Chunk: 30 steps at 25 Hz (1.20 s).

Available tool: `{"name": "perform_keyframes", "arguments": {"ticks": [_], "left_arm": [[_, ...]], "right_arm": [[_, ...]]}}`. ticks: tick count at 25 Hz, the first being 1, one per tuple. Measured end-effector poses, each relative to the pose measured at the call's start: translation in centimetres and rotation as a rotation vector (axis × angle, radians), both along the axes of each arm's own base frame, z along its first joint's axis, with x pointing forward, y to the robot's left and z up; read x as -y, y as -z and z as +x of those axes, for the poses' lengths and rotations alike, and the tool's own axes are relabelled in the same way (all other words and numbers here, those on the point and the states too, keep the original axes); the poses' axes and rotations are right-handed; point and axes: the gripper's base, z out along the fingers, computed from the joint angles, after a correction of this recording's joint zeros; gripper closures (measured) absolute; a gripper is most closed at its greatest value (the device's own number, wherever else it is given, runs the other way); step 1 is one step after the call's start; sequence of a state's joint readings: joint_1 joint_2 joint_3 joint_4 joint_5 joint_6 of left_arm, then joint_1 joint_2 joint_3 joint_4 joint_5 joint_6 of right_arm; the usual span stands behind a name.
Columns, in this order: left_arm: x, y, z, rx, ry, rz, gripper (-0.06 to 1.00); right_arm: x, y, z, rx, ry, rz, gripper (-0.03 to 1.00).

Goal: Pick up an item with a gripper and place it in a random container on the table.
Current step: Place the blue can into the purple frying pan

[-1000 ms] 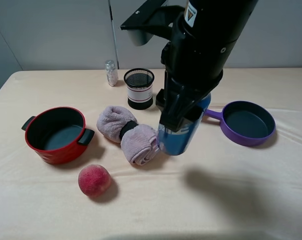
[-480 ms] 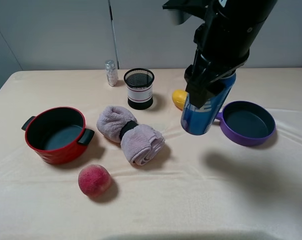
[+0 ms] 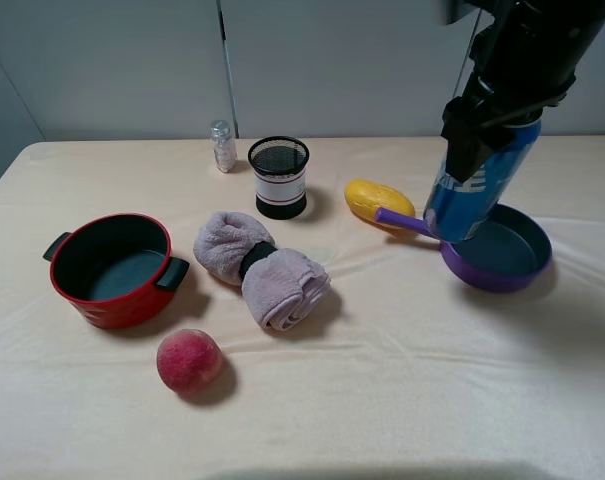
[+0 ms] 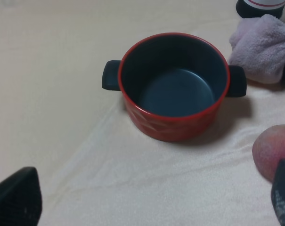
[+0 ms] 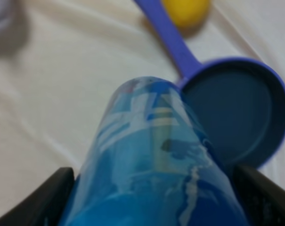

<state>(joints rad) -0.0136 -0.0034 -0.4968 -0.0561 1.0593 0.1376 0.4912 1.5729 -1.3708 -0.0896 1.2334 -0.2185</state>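
Cream table (image 3: 432,400): right fingers (image 5: 262,197) clamp blue can (image 3: 477,190) at purple pan (image 3: 502,277) rim, yellow object (image 3: 377,200) near; left fingers (image 4: 17,197) wide.

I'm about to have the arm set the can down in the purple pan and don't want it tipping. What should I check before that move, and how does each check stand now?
1. Grip: right hand shut on the blue can: ok.
2. Can upright: not ok, it hangs tilted.
3. Can centred over the purple pan: not ok, its lower end looks to be by the rim where the handle joins.
4. Pan inside free: ok, the part that shows is bare.
5. Yellow item out of the way: ok, it lies at the handle's tip.
6. Left hand away: ok, open, near the red pot.
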Motion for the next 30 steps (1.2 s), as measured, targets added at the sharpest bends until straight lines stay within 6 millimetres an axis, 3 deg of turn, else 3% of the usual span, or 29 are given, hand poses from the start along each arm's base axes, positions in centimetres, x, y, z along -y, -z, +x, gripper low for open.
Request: {"name": "perform_keyframes", "arguments": {"ticks": [14,23,30], "left_arm": [[0.0,0.0,0.0,0.000,0.000,0.000,-0.04],[0.0,0.0,0.0,0.000,0.000,0.000,-0.04],[0.0,0.0,0.0,0.000,0.000,0.000,-0.04]], "right_arm": [[7.6,-0.1,3.0,0.021,0.235,0.041,0.47],[9.8,2.5,5.2,-0.017,0.309,0.044,0.47],[10.3,4.2,6.6,-0.016,0.330,0.064,0.47]]}}
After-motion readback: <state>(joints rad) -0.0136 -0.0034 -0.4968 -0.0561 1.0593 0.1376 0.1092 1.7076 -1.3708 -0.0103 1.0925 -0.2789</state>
